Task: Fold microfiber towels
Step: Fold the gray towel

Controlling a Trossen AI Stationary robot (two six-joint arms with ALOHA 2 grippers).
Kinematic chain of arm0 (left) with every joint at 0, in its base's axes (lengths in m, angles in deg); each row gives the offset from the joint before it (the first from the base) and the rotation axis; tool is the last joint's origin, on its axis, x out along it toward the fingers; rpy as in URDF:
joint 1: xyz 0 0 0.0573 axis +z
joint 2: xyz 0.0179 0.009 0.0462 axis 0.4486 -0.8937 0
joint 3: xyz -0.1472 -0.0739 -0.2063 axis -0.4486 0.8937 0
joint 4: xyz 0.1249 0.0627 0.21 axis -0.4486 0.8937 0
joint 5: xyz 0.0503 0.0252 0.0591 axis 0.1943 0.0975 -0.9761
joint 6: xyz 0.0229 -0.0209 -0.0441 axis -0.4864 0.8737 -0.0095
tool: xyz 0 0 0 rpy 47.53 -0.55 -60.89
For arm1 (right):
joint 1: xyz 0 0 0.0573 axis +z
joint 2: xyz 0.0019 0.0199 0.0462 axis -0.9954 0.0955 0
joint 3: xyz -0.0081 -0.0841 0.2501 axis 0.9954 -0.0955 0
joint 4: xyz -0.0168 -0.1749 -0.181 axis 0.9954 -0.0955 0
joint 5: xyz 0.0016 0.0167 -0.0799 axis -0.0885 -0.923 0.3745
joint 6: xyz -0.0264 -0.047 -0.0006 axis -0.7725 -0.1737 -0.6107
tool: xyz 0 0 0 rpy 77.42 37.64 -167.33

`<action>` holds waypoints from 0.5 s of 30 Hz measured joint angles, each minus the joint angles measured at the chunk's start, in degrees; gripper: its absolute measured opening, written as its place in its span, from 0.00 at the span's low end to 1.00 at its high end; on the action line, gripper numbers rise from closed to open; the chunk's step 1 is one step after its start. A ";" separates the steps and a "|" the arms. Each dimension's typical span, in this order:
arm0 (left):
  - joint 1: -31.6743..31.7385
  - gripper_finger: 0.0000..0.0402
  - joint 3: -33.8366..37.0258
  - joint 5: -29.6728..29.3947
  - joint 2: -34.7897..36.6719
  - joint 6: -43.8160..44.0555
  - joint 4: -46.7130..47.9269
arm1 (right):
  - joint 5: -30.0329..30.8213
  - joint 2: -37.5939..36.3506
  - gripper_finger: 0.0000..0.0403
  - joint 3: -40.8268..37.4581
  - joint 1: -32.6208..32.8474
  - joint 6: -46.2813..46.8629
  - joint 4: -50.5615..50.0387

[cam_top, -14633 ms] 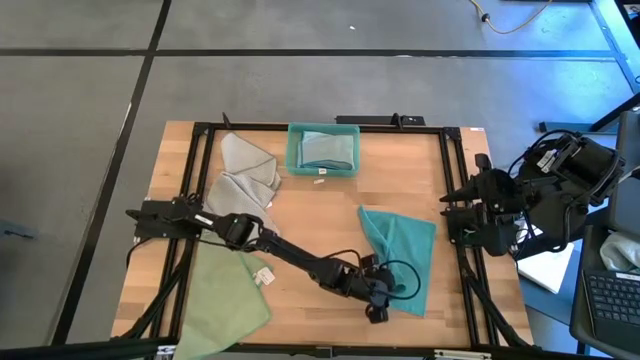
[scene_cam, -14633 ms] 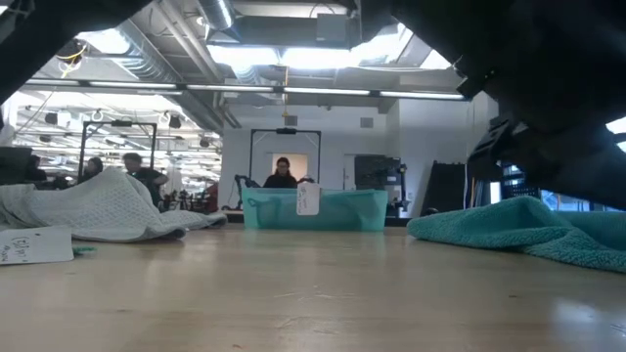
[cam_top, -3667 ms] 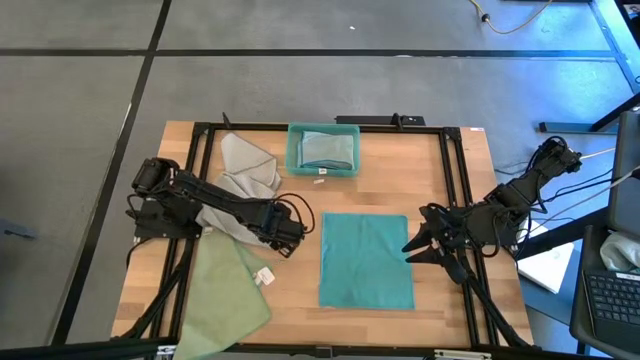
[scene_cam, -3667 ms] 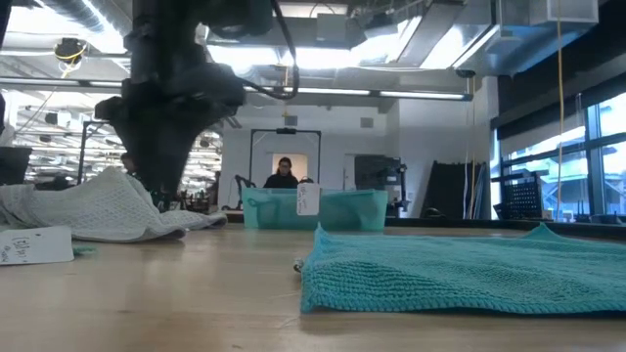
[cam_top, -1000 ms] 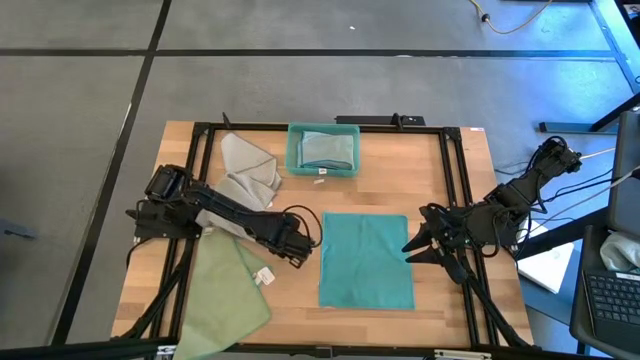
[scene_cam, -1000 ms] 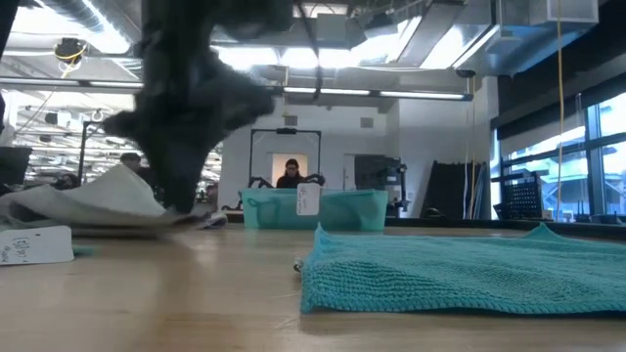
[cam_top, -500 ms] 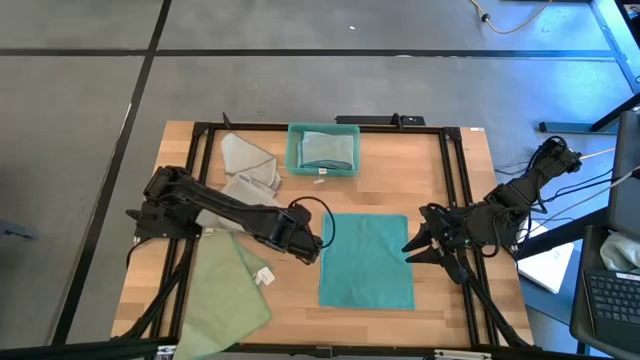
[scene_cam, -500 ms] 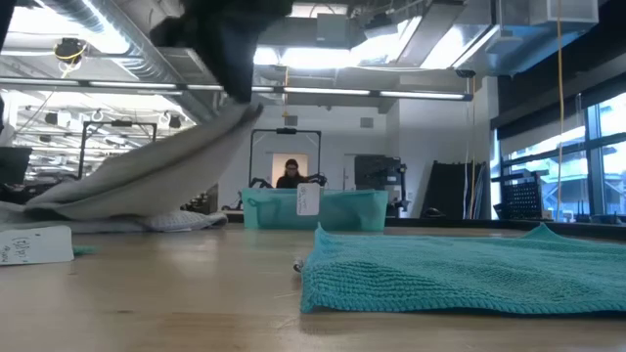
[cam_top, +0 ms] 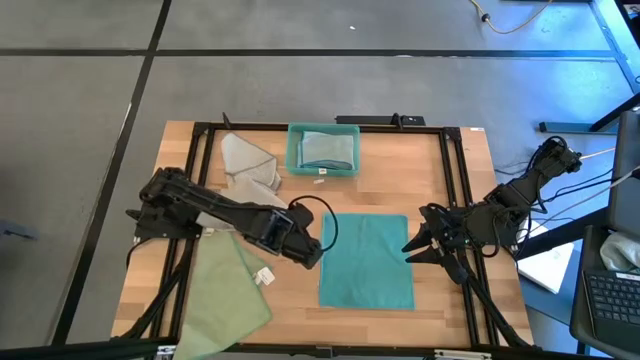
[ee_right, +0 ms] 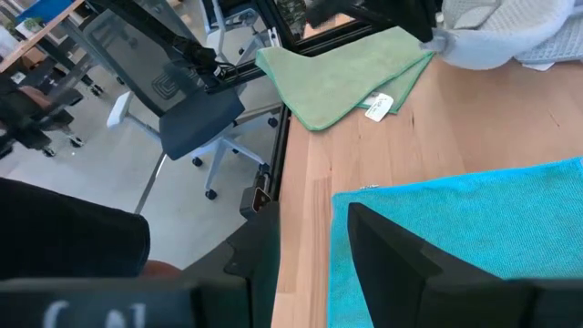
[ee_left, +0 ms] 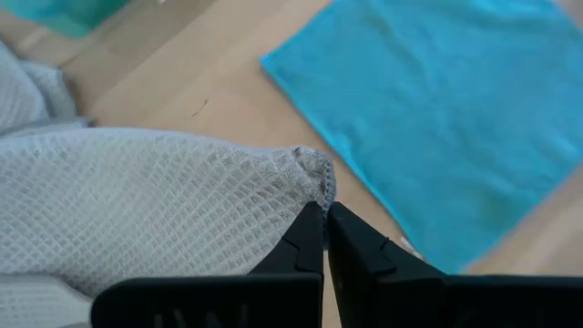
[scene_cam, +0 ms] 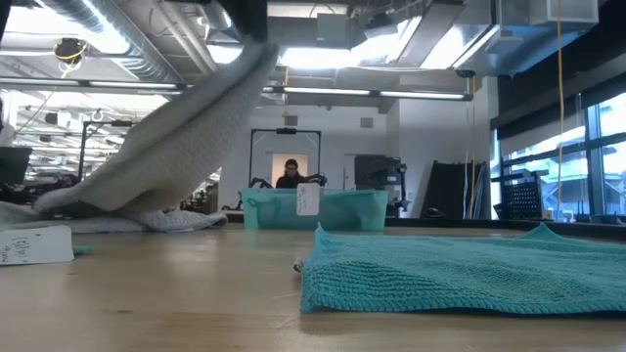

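Note:
My left gripper (cam_top: 310,248) is shut on a corner of a light grey microfiber towel (cam_top: 248,162) and stands raised at the table's middle, just left of a teal towel (cam_top: 366,260) spread flat. In the low view the grey towel (scene_cam: 166,147) slants up from the table to the gripper. A pale green towel (cam_top: 228,292) lies at the near left, reaching over the table's near edge. My right gripper (cam_top: 412,245) hovers open by the teal towel's right edge (ee_right: 437,196), nothing between its fingers. My left gripper (ee_left: 325,211) pinches the grey towel's corner (ee_left: 310,171) between its two fingertips (ee_left: 310,232), slanting down from above. One layer or several, I cannot tell. The corner is lifted clear; the cloth runs drawn out down to its far-left part (scene_cam: 108,210), which lies on the table.
A teal plastic bin (cam_top: 323,148) with a folded cloth in it stands at the far middle. A black frame (cam_top: 455,200) runs along the table's edges. A white tag (cam_top: 264,277) lies by the green towel. A person sits in the room behind.
My left gripper has risen and shifted a little toward the teal towel, and is now shut. The grey towel's held corner has gone up with it, so the cloth now slants up from the table, while its far-left part has stayed lying there.

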 joint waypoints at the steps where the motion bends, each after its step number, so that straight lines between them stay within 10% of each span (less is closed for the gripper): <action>1: -0.16 0.00 -0.88 0.03 0.00 -0.54 0.10 | 0.00 0.00 0.33 0.00 0.00 0.00 0.00; 15: -2.19 0.00 -22.24 -4.13 0.04 -16.57 0.94 | 4.01 0.41 0.33 0.00 -0.02 0.02 4.96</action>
